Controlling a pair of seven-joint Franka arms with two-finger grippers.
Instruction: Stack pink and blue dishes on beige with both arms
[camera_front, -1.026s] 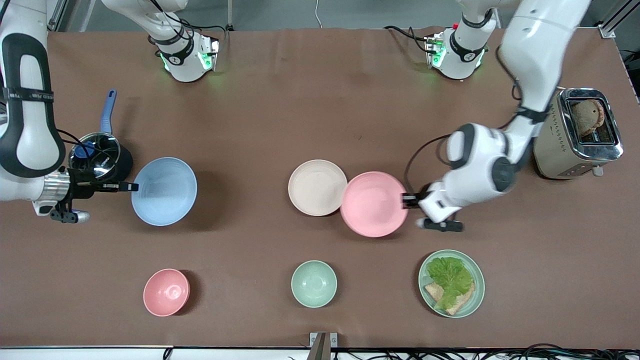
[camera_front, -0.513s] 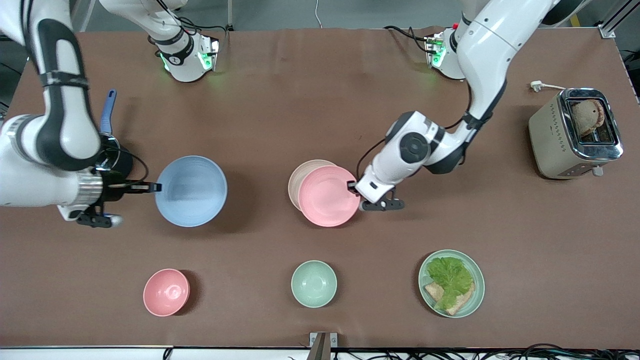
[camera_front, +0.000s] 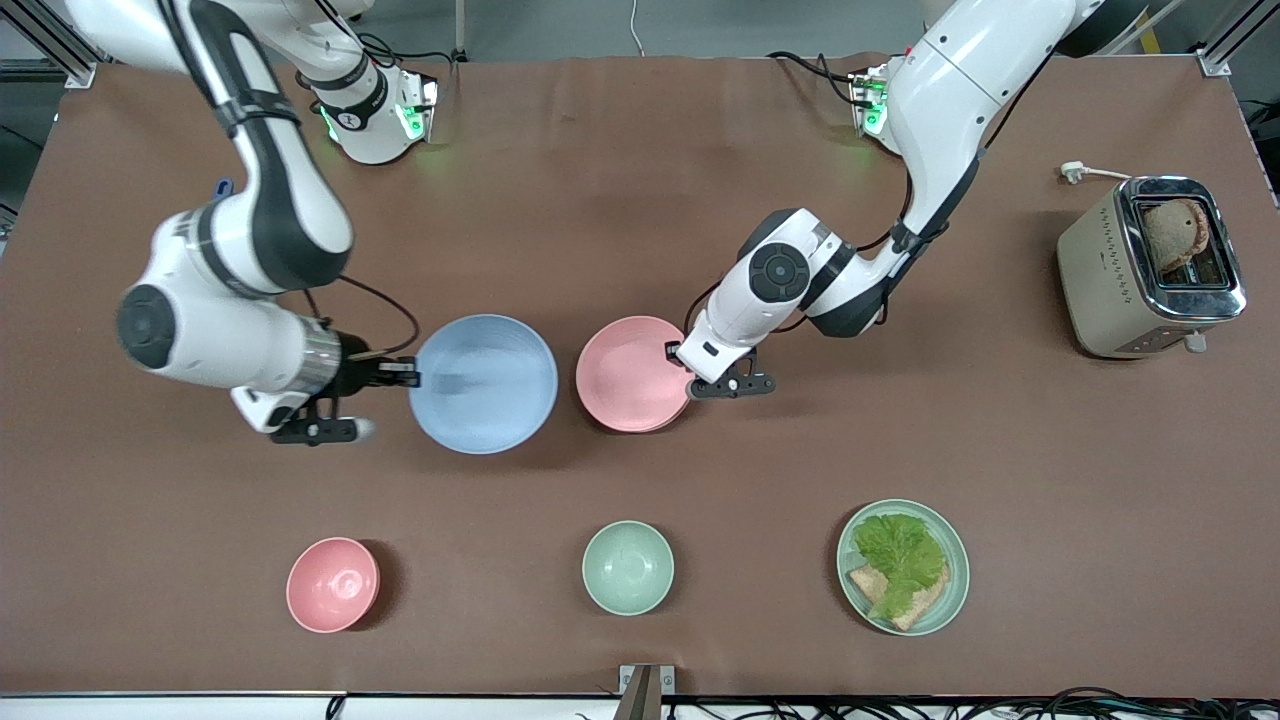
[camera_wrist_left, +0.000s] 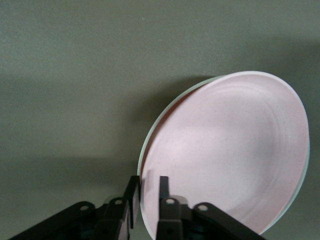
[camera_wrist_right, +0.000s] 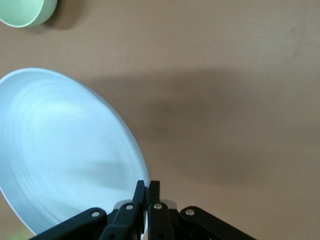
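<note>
Brown table (camera_front: 640, 200): pink plate (camera_front: 632, 372) rim btwn left fingers (camera_wrist_left: 163, 186).

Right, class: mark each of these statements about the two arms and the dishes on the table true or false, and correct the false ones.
1. The left gripper is shut on the pink plate's rim. True.
2. The pink plate sits over the beige plate. True; only a sliver of beige rim shows.
3. The right gripper holds the pink bowl. False: it is shut on the blue plate's rim; the pink bowl sits untouched.
4. The blue plate already lies on the pink plate. False: it is beside it, toward the right arm's end.
5. The toaster holds bread. True.
</note>
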